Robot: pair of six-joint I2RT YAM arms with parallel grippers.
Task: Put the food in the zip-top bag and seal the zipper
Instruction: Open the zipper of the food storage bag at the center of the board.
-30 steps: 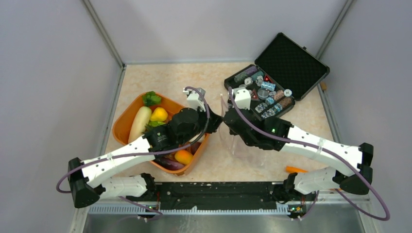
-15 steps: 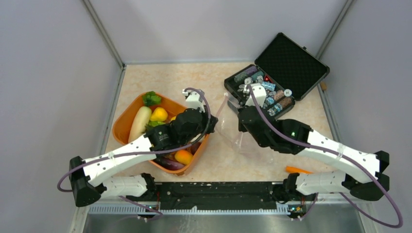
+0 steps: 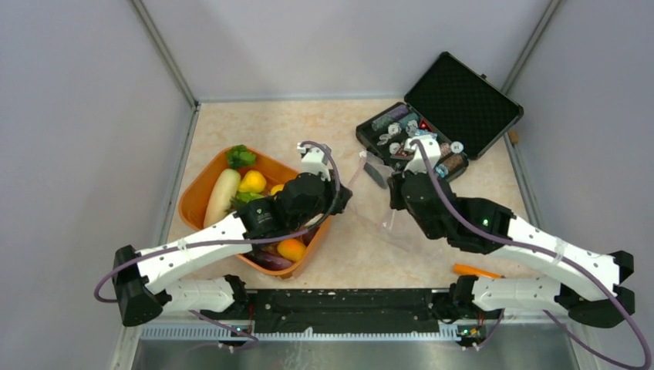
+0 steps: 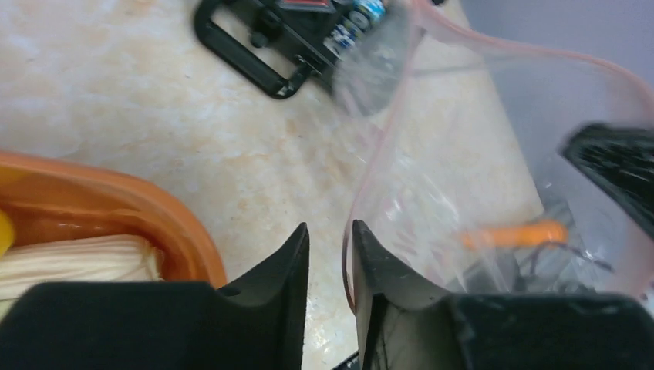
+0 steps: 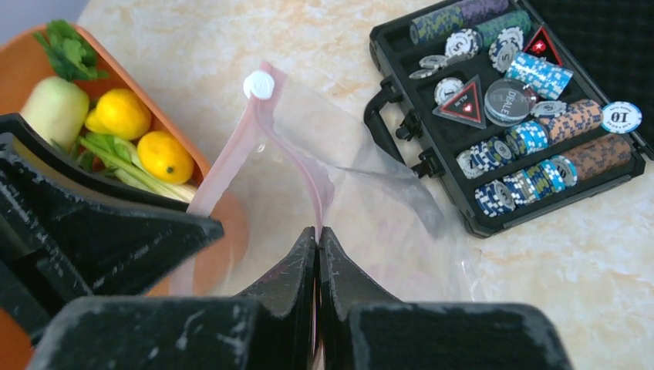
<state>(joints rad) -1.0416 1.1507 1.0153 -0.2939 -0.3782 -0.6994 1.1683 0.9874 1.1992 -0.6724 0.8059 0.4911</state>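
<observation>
One camera sits high behind the arm bases, looking down over the whole surface [image 3: 262, 127]. Two ride the wrists, close behind the left claw [image 4: 330, 247] and right claw [image 5: 318, 239]. Both wrist views catch the zip-top bag [image 4: 463, 154] and black case [image 5: 609, 31].

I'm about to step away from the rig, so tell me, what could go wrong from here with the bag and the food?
1. Only the right gripper pinches the bag, by its pink strip. The left gripper has its fingers slightly parted near the edge, so the mouth may sag shut.
2. The open case of chips sits right by the bag; a swing could scatter them.
</observation>
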